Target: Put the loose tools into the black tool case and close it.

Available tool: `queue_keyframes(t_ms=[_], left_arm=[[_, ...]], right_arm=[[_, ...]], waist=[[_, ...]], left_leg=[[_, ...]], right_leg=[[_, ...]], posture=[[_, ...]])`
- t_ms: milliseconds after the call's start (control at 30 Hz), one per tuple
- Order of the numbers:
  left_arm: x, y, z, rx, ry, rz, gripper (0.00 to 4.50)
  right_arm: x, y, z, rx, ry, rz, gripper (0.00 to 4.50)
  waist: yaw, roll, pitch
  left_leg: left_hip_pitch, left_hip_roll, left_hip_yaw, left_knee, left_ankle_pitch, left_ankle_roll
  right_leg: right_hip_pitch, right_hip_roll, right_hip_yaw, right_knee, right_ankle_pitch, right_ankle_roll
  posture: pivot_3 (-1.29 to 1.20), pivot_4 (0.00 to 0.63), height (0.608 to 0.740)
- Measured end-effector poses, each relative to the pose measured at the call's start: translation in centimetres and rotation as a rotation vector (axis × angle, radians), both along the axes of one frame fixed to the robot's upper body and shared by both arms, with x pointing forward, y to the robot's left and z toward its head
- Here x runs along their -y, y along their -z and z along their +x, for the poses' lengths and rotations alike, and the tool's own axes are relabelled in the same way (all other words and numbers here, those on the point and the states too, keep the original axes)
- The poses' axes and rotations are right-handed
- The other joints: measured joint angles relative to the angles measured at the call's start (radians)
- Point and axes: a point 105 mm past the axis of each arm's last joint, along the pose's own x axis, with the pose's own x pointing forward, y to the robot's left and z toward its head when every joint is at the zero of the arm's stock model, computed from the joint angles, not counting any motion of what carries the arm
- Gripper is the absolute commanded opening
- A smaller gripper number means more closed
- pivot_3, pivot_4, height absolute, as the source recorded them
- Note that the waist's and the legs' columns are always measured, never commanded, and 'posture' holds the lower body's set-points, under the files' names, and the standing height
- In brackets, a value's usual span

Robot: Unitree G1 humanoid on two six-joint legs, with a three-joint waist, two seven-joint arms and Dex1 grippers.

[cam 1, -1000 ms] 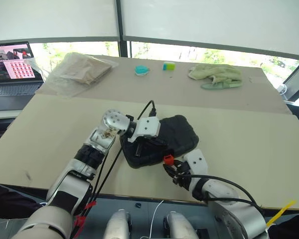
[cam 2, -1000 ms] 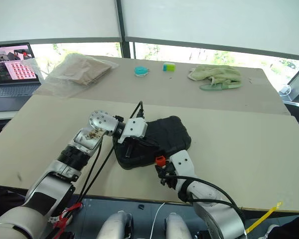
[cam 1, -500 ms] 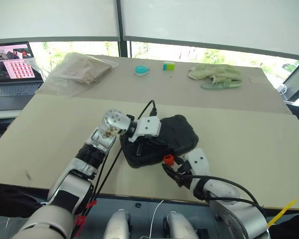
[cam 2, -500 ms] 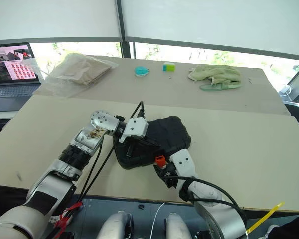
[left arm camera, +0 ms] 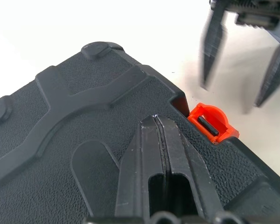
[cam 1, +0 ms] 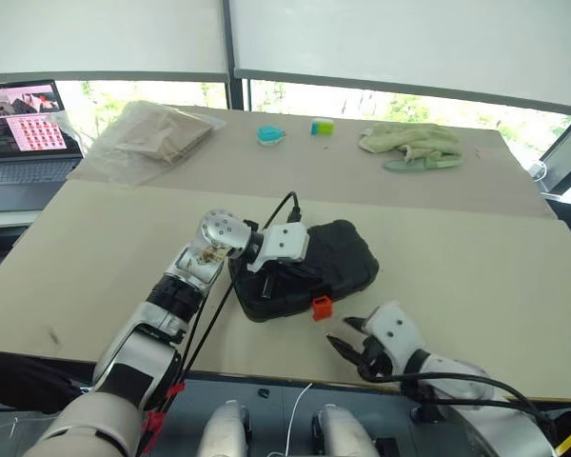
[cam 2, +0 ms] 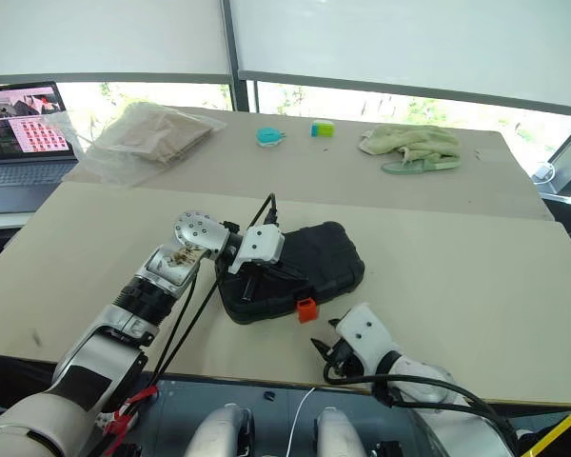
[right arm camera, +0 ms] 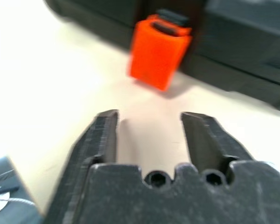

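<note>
The black tool case [cam 1: 328, 262] lies closed in the middle of the table, ribbed lid up, with its orange latch [cam 1: 321, 307] on the near side. My left gripper [left arm camera: 156, 122] is shut, its fingertips resting on the lid just behind the latch. My right gripper [cam 1: 345, 339] hangs over bare table a short way in front of the latch. It is open, with nothing between its fingers [right arm camera: 105, 133], and it is apart from the orange latch [right arm camera: 159, 51]. The loose tools are out of view.
On the far half of the table are a clear bag of brown material [cam 1: 152, 133], a teal item [cam 1: 270, 133], a small green-and-blue block [cam 1: 322, 126] and a green cloth [cam 1: 411, 145]; a laptop stands beyond the table's left edge. The table's near edge runs just below my right gripper.
My right gripper has drawn back from the orange latch toward the table's near edge and to the right. The left gripper has stayed on the case lid.
</note>
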Motion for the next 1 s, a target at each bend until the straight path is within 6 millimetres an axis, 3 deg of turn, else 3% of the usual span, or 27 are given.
queue_keyframes(t_ms=[100, 133, 533, 1000], left_arm=[[0.0, 0.0, 0.0, 0.0, 0.0, -0.001, 0.0], [0.0, 0.0, 0.0, 0.0, 0.0, 0.0, 0.0], [0.0, 0.1, 0.0, 0.0, -0.001, 0.003, 0.0], [0.0, -0.1, 0.4, 0.004, -0.02, -0.003, 0.0]], right_arm=[[-0.8, 0.2, 0.8, 0.014, -0.029, 0.006, 0.14], [-1.0, 0.3, 1.1, 0.014, -0.033, 0.007, 0.06], [-2.3, 0.4, 3.2, 0.118, -0.091, -0.007, 0.06], [-2.6, -0.9, 2.9, 0.213, -0.112, 0.02, 0.06]], waist=[[0.0, 0.0, 0.0], [0.001, 0.0, 0.0], [-0.002, -0.005, -0.004], [-0.002, -0.004, -0.003]], left_leg=[[0.0, 0.0, 0.0, 0.0, 0.0, 0.0], [0.0, 0.0, 0.0, 0.0, 0.0, 0.0], [0.0, 0.001, 0.0, 0.0, 0.0, 0.0], [0.0, 0.0, 0.001, 0.0, 0.0, 0.0]], right_leg=[[0.0, 0.0, 0.0, 0.0, 0.0, 0.0], [0.0, 0.0, 0.0, 0.0, 0.0, 0.0], [0.0, 0.0, 0.0, 0.0, 0.001, 0.0], [-0.001, 0.0, 0.0, 0.0, 0.001, 0.0]], posture=[[0.0, 0.15, 0.74], [0.0, 0.15, 0.74], [0.0, 0.15, 0.74], [0.0, 0.15, 0.74]])
